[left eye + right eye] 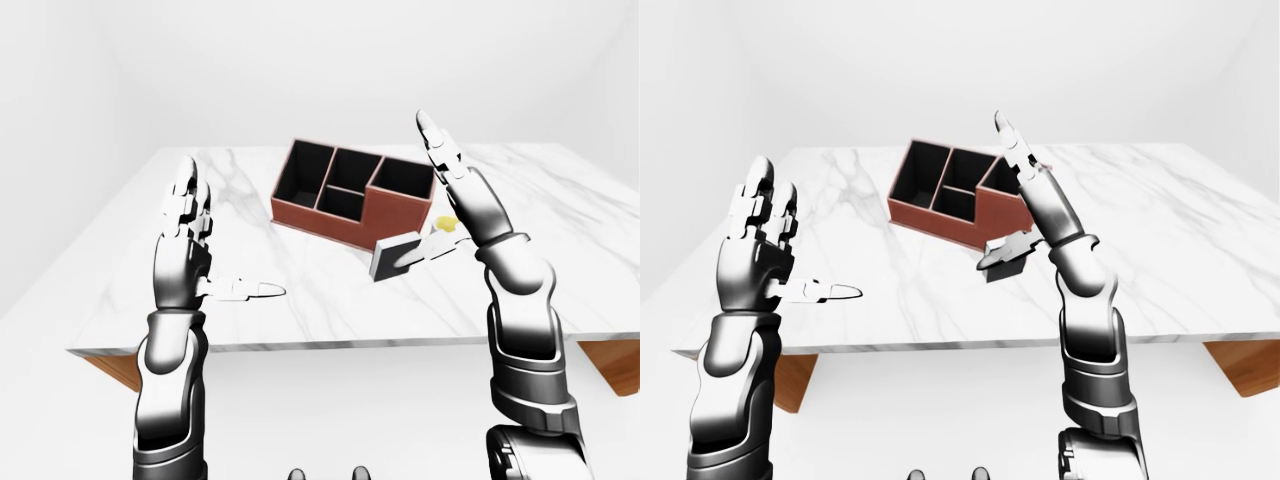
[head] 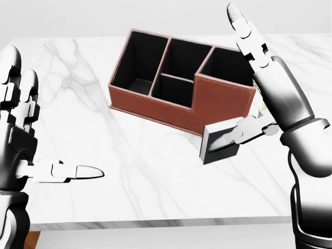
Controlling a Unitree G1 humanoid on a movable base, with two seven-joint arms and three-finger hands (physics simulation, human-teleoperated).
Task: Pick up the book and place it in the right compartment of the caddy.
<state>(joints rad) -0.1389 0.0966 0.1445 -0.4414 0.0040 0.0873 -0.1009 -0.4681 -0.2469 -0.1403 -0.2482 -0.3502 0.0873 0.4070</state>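
I'm holding my right hand (image 2: 259, 88) up over the marble table (image 2: 104, 104), fingers spread wide & pointing up, thumb sticking out sideways twd head-view left. The book (image 2: 220, 144), dark cover w/ pale edge, is tilting just below the caddy's near wall, and my thumb is hovering above it, no fingers closing round it. The caddy (image 2: 176, 101) is sitting at an angle mid-table, red-brown outside, black inside, its right compartment (image 2: 228, 65) partly behind my fingers. A small yellow thing (image 1: 446, 222) is showing beside the caddy in left-eye view. My left hand (image 2: 23, 140) is hovering at head-view left, also wide open, thumb out, holding nothing, well apart from the caddy.
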